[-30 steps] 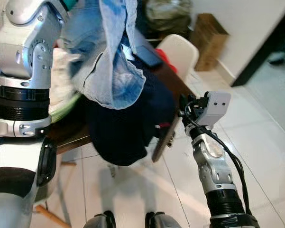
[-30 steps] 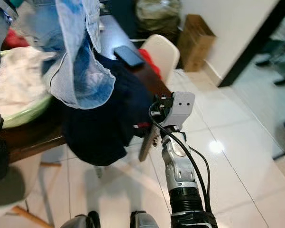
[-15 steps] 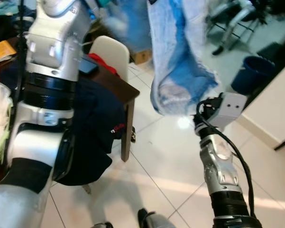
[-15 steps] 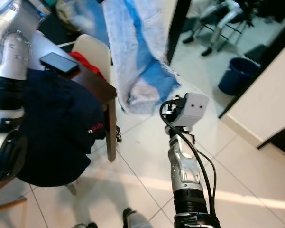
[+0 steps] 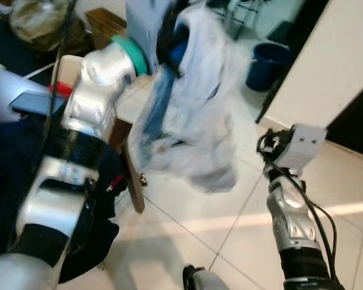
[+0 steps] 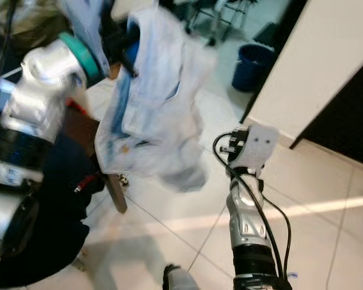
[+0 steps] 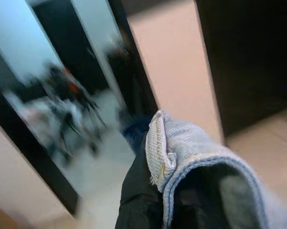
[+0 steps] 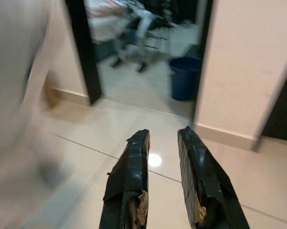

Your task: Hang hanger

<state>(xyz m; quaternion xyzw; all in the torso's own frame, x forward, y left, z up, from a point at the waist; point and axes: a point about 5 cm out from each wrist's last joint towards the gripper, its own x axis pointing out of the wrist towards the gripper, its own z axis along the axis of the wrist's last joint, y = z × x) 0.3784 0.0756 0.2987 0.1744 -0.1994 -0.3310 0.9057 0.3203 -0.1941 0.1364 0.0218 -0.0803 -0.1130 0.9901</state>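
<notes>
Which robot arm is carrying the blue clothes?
The left end effector, raised high, carries the denim garment. The right end effector holds nothing, pointing at the floor.

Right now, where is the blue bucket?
In the eye views the blue bucket stands on the tiled floor at upper right, just inside the dark-framed doorway, beyond the hanging denim garment and beside the white wall.

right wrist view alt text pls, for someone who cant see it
The right end effector hangs empty with a narrow gap between its two long black fingers, above a glossy beige tiled floor. Ahead, a round blue plastic bucket stands in a black-framed doorway.
</notes>
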